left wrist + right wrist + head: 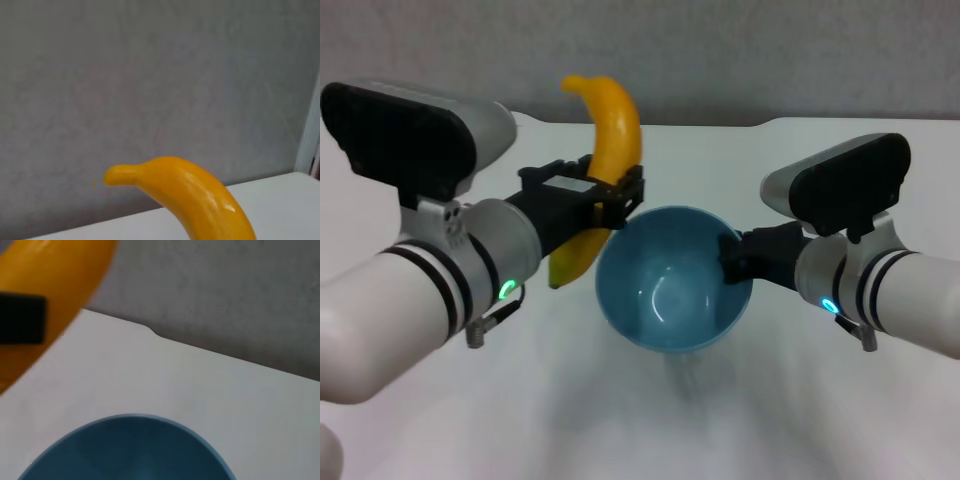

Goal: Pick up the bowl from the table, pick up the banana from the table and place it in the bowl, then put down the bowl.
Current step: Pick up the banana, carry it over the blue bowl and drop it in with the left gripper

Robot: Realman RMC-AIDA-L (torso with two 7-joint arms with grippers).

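Yellow banana (608,150) clamped in left hand (616,195) — just beside bowl (672,285)

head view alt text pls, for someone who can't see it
Left claw holds a banana upright beside a blue bowl, which the right claw grips by its rim above the white table. The banana is not yet in the bowl.

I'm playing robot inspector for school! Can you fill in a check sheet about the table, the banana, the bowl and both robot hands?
Surface: white table, bare.
Banana: banana held in the air, beside the bowl, not in it.
Bowl: blue bowl lifted, tilted toward the camera, nothing inside.
Clutter: nothing seen.
Grippers: left gripper shut on the banana; right gripper clamped on the bowl's rim.
Cables: nothing seen.
Surroundings: grey wall behind.
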